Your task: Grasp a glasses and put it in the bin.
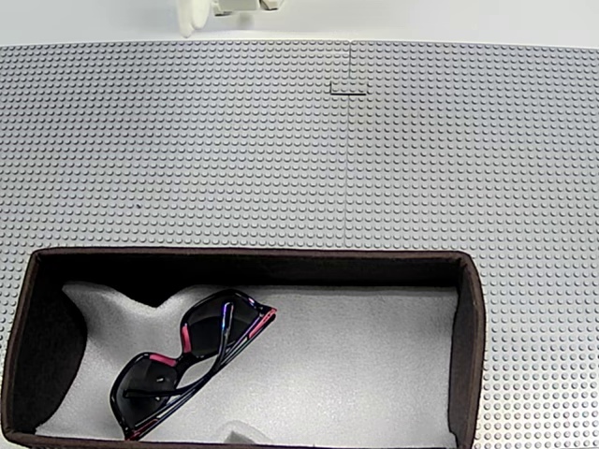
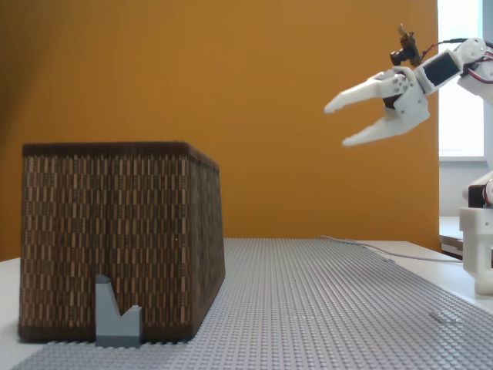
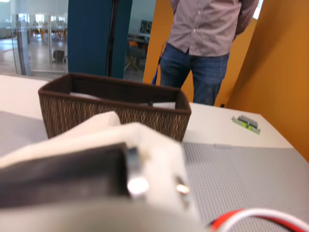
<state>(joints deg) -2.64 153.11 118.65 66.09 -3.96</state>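
Observation:
The glasses (image 1: 192,360), glossy black with dark lenses and pink-red accents, lie on the white foam floor in the left half of the bin (image 1: 468,318). The bin (image 2: 115,239) is a large brown woven box standing at the left of a fixed view, and it sits ahead of me in the wrist view as bin (image 3: 116,108). My white gripper (image 2: 339,123) hangs high in the air, far to the right of the bin, open, with nothing between its fingers. A finger (image 3: 96,145) fills the wrist view's foreground, blurred.
A grey studded baseplate (image 1: 374,168) covers the table. A small grey bracket (image 2: 115,316) stands in front of the bin. The arm's base (image 2: 477,239) is at the right edge. A person (image 3: 207,43) stands behind the table; a small green-grey part (image 3: 246,123) lies near them.

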